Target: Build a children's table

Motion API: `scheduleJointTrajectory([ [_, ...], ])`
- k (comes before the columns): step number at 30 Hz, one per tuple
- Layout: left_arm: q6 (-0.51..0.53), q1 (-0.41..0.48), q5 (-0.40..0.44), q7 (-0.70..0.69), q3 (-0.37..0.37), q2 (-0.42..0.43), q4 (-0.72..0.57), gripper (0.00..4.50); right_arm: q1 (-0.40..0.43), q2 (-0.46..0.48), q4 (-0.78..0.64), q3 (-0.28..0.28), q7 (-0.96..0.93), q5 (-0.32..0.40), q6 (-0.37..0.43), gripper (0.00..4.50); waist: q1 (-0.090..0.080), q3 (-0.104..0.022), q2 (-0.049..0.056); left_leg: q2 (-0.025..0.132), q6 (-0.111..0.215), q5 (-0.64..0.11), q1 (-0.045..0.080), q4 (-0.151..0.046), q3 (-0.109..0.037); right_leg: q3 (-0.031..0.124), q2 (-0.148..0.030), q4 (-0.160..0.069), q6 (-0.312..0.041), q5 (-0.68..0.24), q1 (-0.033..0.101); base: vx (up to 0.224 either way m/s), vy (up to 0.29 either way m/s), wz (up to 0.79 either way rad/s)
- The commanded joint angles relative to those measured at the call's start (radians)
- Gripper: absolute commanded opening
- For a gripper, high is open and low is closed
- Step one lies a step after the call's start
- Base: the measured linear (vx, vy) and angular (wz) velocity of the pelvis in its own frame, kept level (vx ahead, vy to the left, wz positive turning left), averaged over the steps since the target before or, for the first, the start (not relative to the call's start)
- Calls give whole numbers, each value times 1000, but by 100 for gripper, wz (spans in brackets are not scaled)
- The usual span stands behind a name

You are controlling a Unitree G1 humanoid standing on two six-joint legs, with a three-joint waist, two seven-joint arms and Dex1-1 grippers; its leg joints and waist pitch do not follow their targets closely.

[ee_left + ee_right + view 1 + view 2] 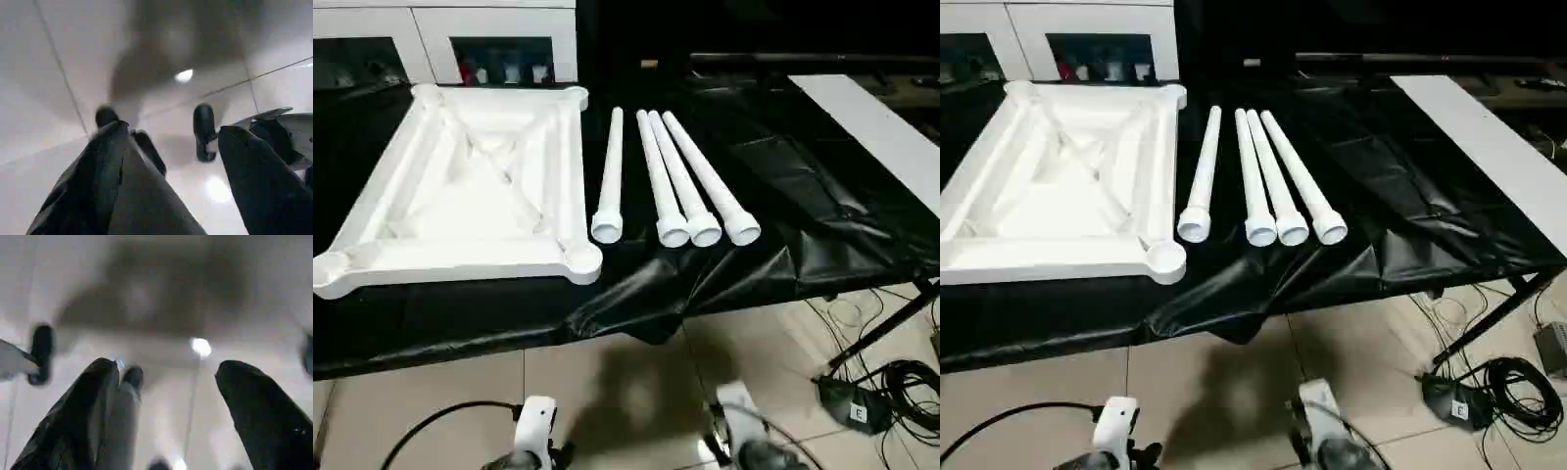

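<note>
While both end effectors, left (168, 142) and right (166, 382), hung apart and empty, the legs (677, 181) lay close enough that a careless reach could roll them off the surface (773, 196).

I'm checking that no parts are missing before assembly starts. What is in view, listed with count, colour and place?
square plastic tabletop: one, white, ribbed underside up, left on the black-covered table
tubular legs: four, white, side by side right of the tabletop, flared ends toward the robot
flat board: one, white, far right
cabinet: one, white, behind
cables: black, floor right
left tool: open, above floor tiles
right tool: open, above floor tiles
</note>
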Motion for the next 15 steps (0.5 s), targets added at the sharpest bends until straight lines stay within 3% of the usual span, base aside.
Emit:
scheduleJointTrajectory([
  [1, -72, 39, 43, -61, -40, 39, -18, 332, 30, -20, -66, 31, 69, -20, -98, 353, 9, -23, 8, 93, 92, -234, 21, -69, -43, 56, -112, -82, -199, 3, 11, 0, 0, 0],
  [3, -127, 52, 48, -83, -48, 54, -46, 332, 50, -25, -97, 34, 118, -15, -144, 353, 7, -16, 7, 93, 103, -220, 21, -69, -41, 54, -105, -74, -211, 68, 9, 0, 0, 0],
  [4, -225, 68, 53, -47, -42, 62, -73, 332, 62, -32, -112, 52, 178, -25, -177, 353, 5, -7, 5, 92, 111, -239, 19, -72, -41, 53, -103, -75, -211, 75, 8, 0, 0, 0],
  [5, -260, 72, 58, -24, -40, 64, -78, 332, 63, -35, -108, 60, 191, -34, -187, 353, 3, -8, 4, 92, 111, -258, 20, -72, -41, 53, -103, -76, -212, 58, 10, 0, 0, 0],
  [8, -293, 81, 22, -78, -14, 56, -101, 332, 71, -35, -113, 66, 225, -38, -204, 353, 4, 18, 2, 95, 92, -280, 24, -78, -40, 59, -104, -81, -238, -17, 1, 0, 0, 0],
  [9, -310, 87, 25, -81, -22, 52, -119, 332, 78, -37, -127, 68, 244, -34, -207, 353, 4, 20, 3, 95, 88, -284, 22, -79, -40, 59, -105, -82, -240, -30, 3, 0, 0, 0],
  [11, -313, 107, 38, -102, -55, 36, -174, 332, 98, -44, -171, 82, 285, -32, -224, 353, 2, 45, -1, 99, 69, -325, 22, -87, -42, 64, -106, -89, -225, -99, -4, 0, 0, 0],
  [12, -326, 123, 43, -124, -76, 29, -200, 332, 106, -47, -189, 89, 311, -27, -232, 353, 3, 44, -1, 100, 66, -320, 22, -86, -43, 65, -108, -87, -225, -98, -3, 0, 0, 0],
  [14, -348, 147, 53, -147, -103, 24, -243, 332, 121, -51, -225, 101, 350, -18, -239, 353, -1, 63, -9, 99, 81, -269, 15, -86, -42, 67, -107, -81, -225, -32, -4, 0, 0, 0],
  [15, -364, 162, 59, -156, -120, 24, -271, 332, 134, -56, -256, 109, 374, -14, -250, 353, -1, 61, -7, 100, 88, -252, 17, -83, -42, 66, -108, -77, -228, 1, -1, 0, 0, 0],
])
